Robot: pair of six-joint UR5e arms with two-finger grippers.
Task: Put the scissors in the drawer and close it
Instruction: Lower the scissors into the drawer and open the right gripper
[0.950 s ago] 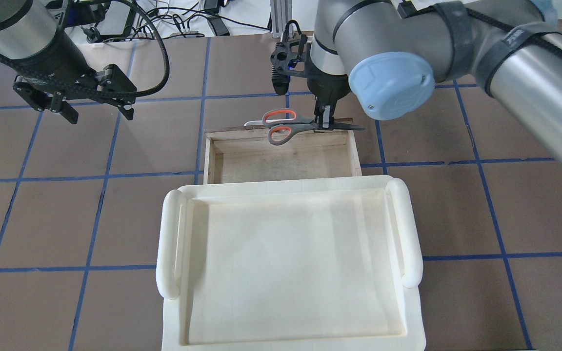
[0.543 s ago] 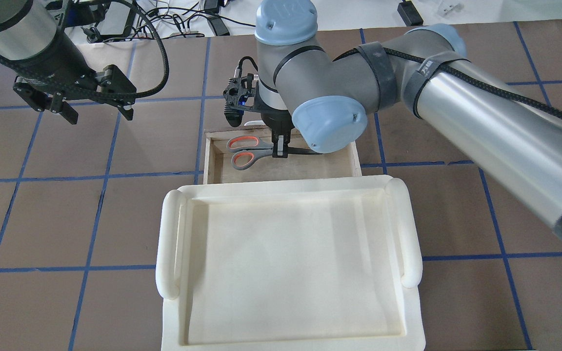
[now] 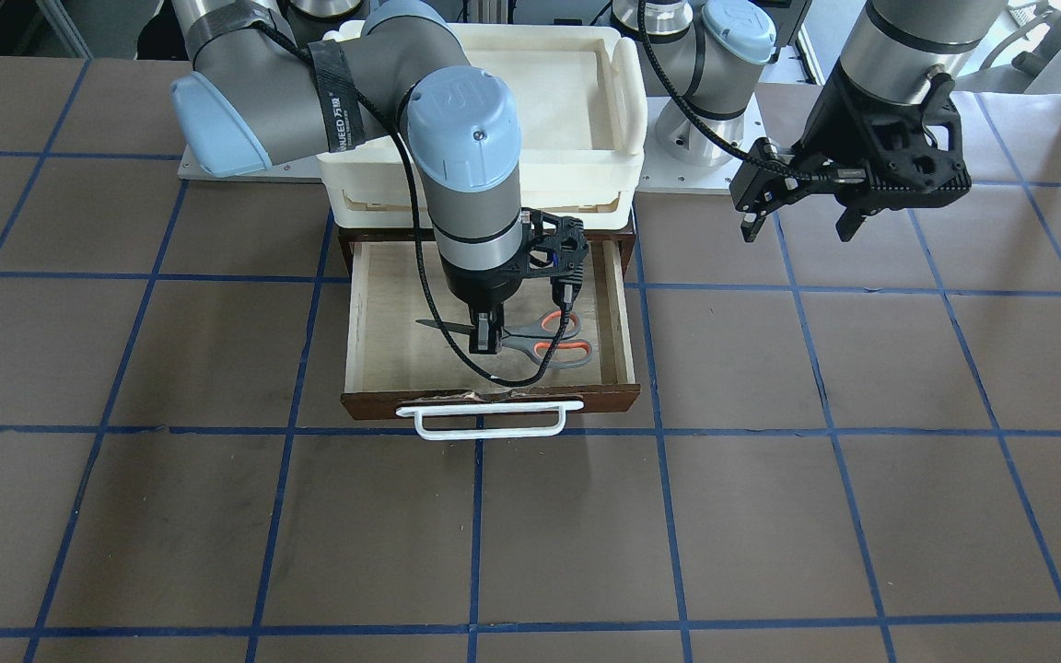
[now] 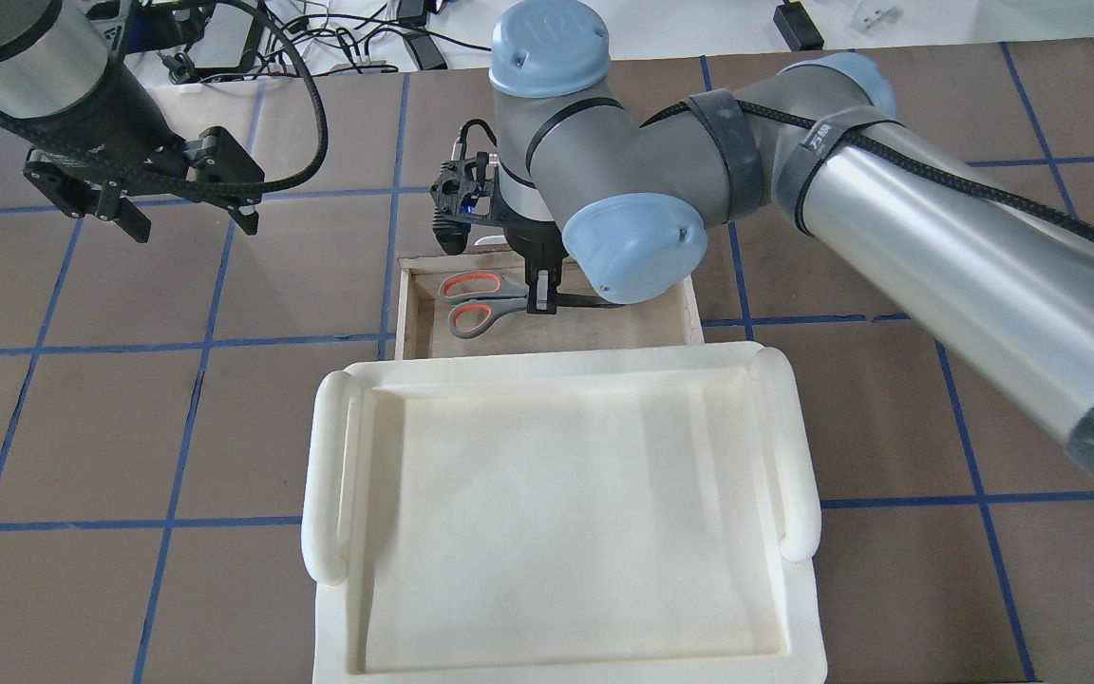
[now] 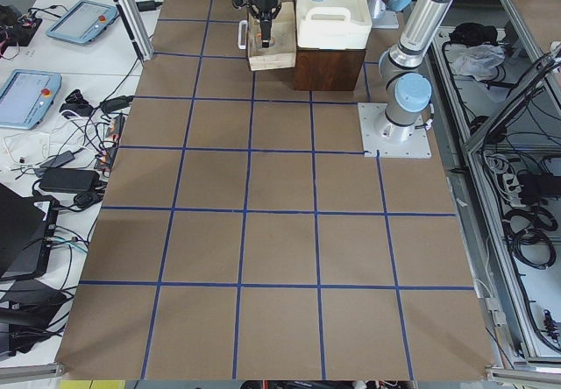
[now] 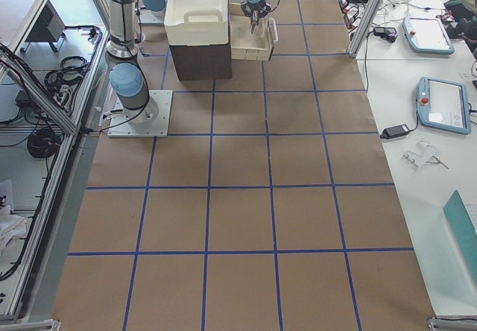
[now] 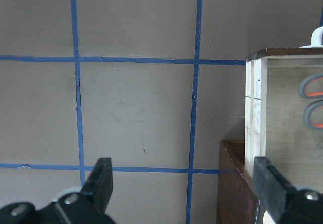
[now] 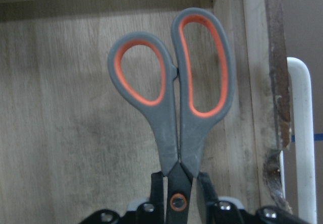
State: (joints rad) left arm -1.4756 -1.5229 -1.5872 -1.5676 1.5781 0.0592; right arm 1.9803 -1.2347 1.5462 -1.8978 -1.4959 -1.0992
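Scissors [image 4: 490,304] hang low in the drawer [image 4: 694,318], your right hand [image 4: 542,302] clamped near their pivot. Set them flat before letting go; left hand [image 4: 194,224] hangs spread apart.

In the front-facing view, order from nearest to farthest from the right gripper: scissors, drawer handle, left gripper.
1. The scissors, held by the right gripper, inside the drawer.
2. The drawer handle, on the drawer's front.
3. The left gripper, open, at the view's right.
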